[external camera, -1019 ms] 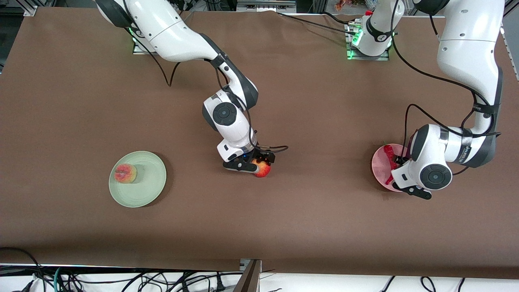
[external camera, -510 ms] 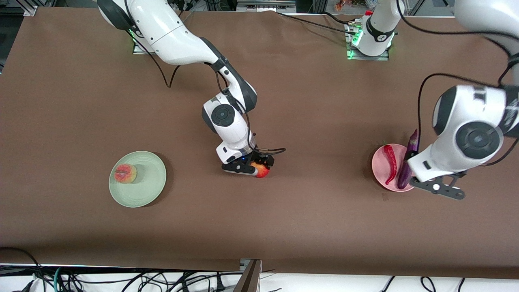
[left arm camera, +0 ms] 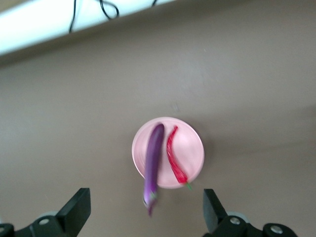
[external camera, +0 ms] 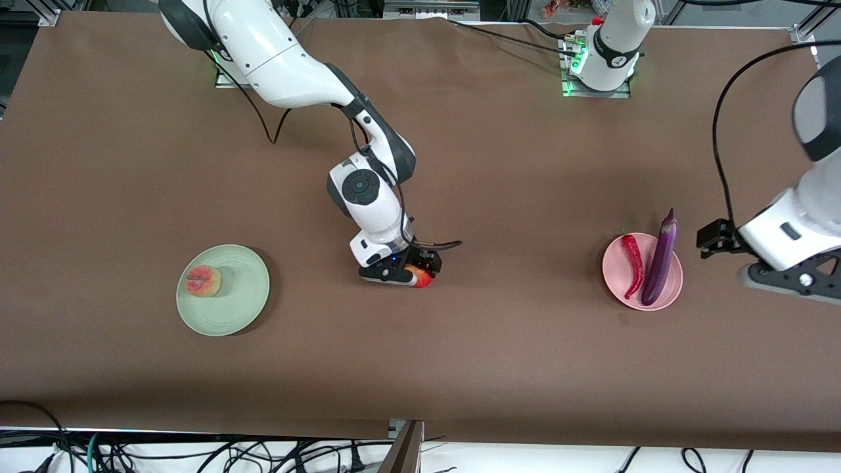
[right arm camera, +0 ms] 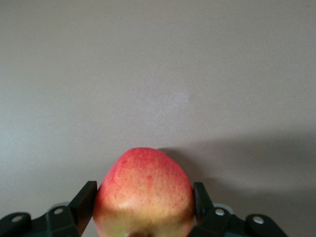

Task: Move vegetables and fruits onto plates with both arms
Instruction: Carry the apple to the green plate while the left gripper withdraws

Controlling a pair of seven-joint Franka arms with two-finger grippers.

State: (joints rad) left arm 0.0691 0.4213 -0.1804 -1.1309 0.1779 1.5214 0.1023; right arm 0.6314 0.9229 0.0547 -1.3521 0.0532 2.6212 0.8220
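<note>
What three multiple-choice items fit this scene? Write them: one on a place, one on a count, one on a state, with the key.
1. Where does the peach lie?
A. on the green plate
B. on the pink plate
C. on the bare table

2. How many vegetables lie on the pink plate?
A. none
B. one
C. two

3. What is the right end effector doing?
A. hanging open in the air
B. closing on the apple
C. holding the eggplant

Key: 1 A, the peach sits on the green plate. 2 C, the eggplant and the chili pepper lie side by side there. 3 B, the right wrist view shows fingers on both sides of the apple. The left end effector hangs open, high over the pink plate.
</note>
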